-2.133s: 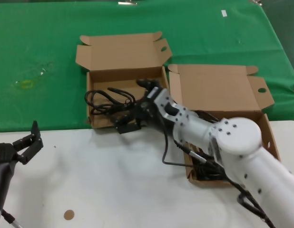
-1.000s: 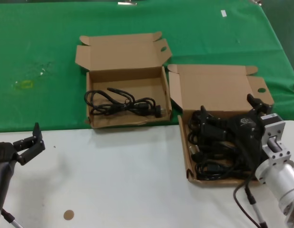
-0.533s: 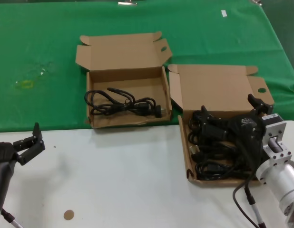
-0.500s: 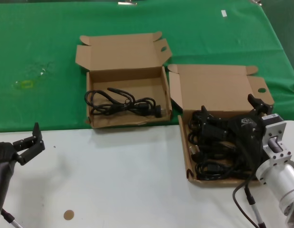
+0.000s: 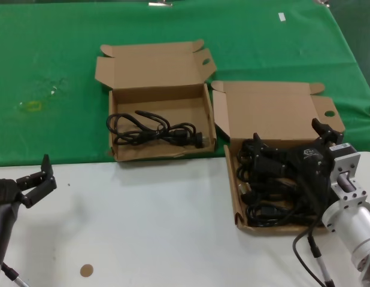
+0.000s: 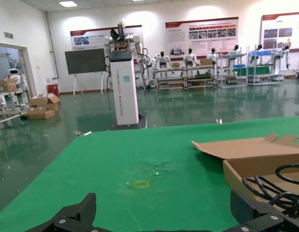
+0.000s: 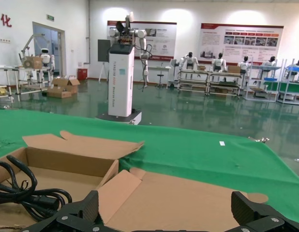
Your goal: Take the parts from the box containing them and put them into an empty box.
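The right hand (image 5: 287,156) hovers with fingers spread wide over the tangle of black power cables (image 5: 269,191) filling the right-hand cardboard box (image 5: 237,197). One cable (image 5: 155,130) lies coiled in the left-hand box (image 5: 113,152). The left hand (image 5: 34,179) waits open above the white surface (image 5: 149,227), well apart from both boxes

We see a green cloth (image 5: 65,66) over the far half of the table, w/ a yellowish smudge (image 5: 30,106) at left. Near half is white tabletop (image 5: 143,227), w/ a small brown disc (image 5: 86,270).
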Action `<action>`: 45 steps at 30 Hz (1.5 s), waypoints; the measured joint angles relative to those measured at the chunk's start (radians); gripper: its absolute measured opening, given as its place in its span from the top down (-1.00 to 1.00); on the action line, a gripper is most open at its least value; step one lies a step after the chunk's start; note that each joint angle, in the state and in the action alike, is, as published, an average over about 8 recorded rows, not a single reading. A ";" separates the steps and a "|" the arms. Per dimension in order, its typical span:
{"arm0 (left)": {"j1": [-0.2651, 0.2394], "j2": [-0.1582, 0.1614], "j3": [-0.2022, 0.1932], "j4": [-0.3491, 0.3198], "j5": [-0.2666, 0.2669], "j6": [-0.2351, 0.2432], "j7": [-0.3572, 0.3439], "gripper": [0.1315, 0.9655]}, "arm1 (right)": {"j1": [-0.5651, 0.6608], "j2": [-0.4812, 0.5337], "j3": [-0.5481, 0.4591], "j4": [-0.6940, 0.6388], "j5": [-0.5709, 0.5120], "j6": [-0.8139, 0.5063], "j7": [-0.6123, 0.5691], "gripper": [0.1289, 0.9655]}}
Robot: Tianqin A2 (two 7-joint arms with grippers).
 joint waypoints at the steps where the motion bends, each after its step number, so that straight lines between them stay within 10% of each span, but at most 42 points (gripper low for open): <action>1: 0.000 0.000 0.000 0.000 0.000 0.000 0.000 -1.00 | 0.000 0.000 0.000 0.000 0.000 0.000 0.000 -1.00; 45: 0.000 0.000 0.000 0.000 0.000 0.000 0.000 -1.00 | 0.000 0.000 0.000 0.000 0.000 0.000 0.000 -1.00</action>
